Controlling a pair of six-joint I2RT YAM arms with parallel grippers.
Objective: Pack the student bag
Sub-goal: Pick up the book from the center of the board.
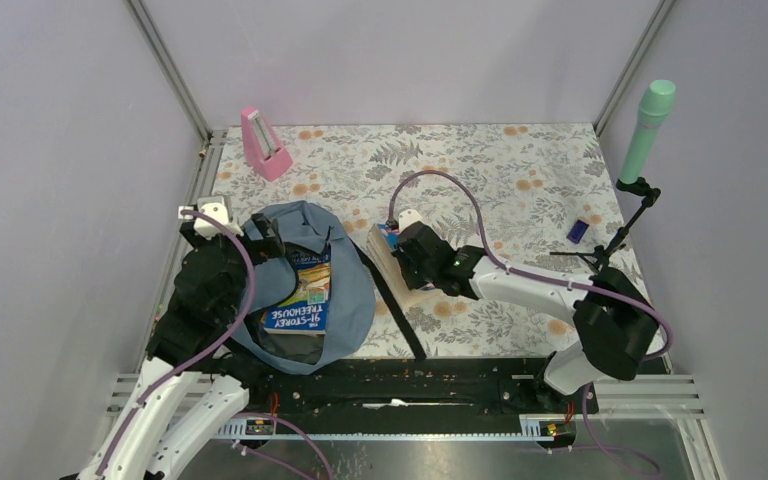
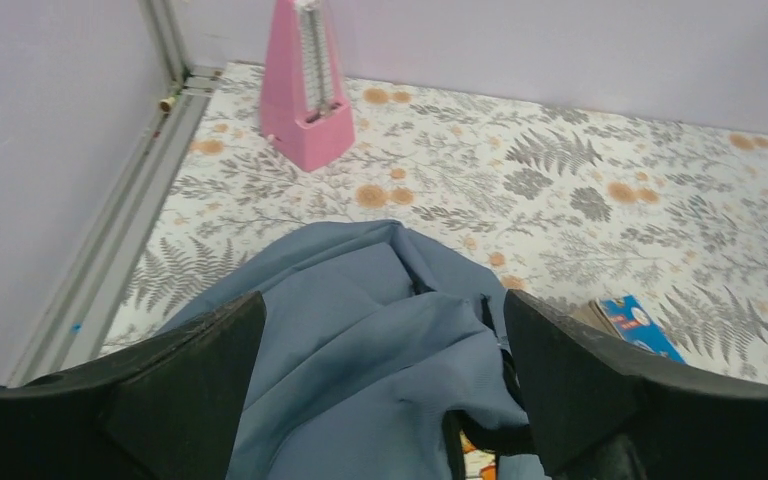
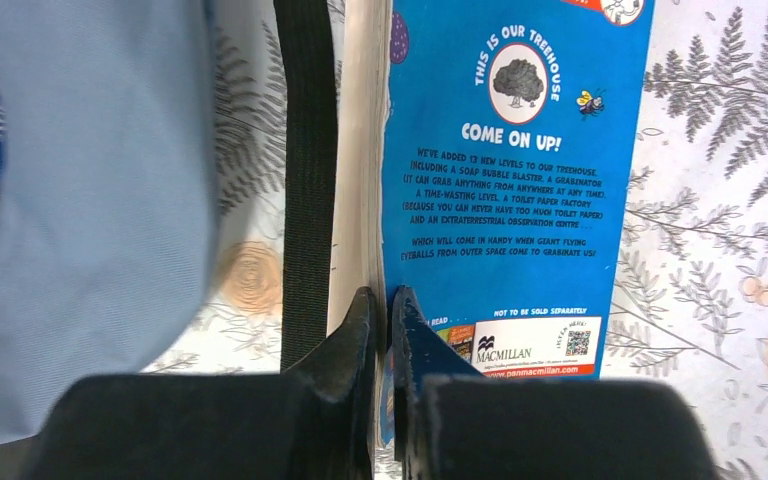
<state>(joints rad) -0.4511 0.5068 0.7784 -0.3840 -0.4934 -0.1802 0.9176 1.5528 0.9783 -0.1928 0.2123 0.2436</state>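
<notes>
The student bag [image 1: 355,300], at left, holds a treehouse book [image 1: 300,300]. The left claw [image 2: 382,310] gapes wide over it, empty. The right claw [image 3: 382,295] pinches the cover of a second book [image 3: 510,180].

student bag [image 1: 305,225] half-hiding book [image 1: 300,300], blue item [image 1: 578,230] unclear

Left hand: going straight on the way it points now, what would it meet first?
Most likely the far wall, with nothing close ahead: the open left hand points almost level and would pass above the student bag, though the exact depth is hard to judge.
</notes>
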